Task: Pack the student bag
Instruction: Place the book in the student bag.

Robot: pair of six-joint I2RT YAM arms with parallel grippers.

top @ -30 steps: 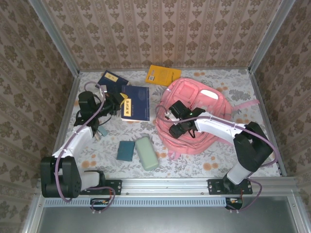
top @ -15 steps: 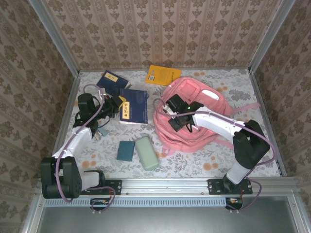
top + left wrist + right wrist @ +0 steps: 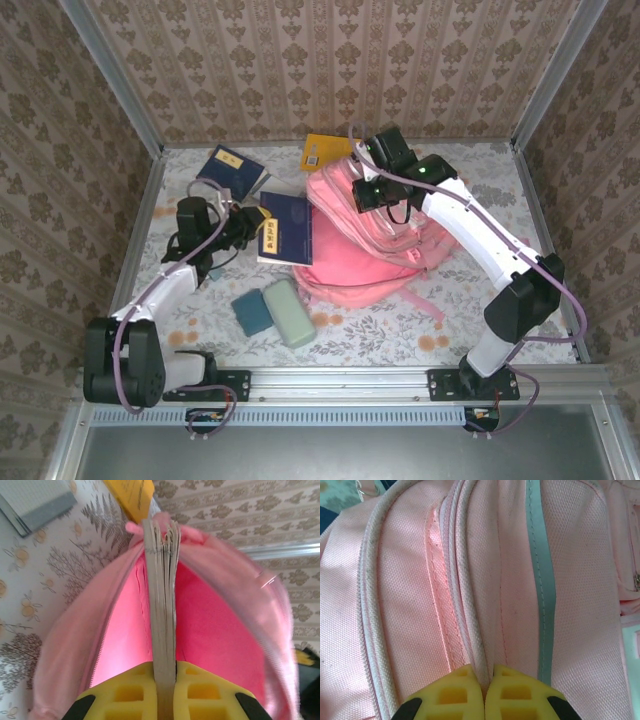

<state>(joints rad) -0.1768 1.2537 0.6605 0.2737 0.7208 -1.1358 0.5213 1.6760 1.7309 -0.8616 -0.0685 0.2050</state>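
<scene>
The student bag (image 3: 375,255), a big pink backpack, lies right of the table's middle with its mouth facing left. My right gripper (image 3: 378,188) is shut on a seam of its upper rim and holds that rim raised; in the right wrist view the yellow fingers (image 3: 512,690) pinch a fold of pink fabric (image 3: 485,605) at the gripper (image 3: 484,672). My left gripper (image 3: 245,228) is shut on a dark blue book with a yellow label (image 3: 287,228). In the left wrist view the book's page edge (image 3: 162,605) runs from the gripper (image 3: 163,669) into the bag's pink open mouth (image 3: 215,630).
A second dark blue book (image 3: 232,168) lies at the back left and a yellow book (image 3: 322,152) behind the bag. A teal box (image 3: 250,312) and a pale green case (image 3: 290,312) sit near the front. Patterned walls close in the table on three sides.
My right gripper has shut on the bag's rim and drawn it up and toward the back, opening the mouth. The left arm has barely moved and holds the blue book at that mouth.
</scene>
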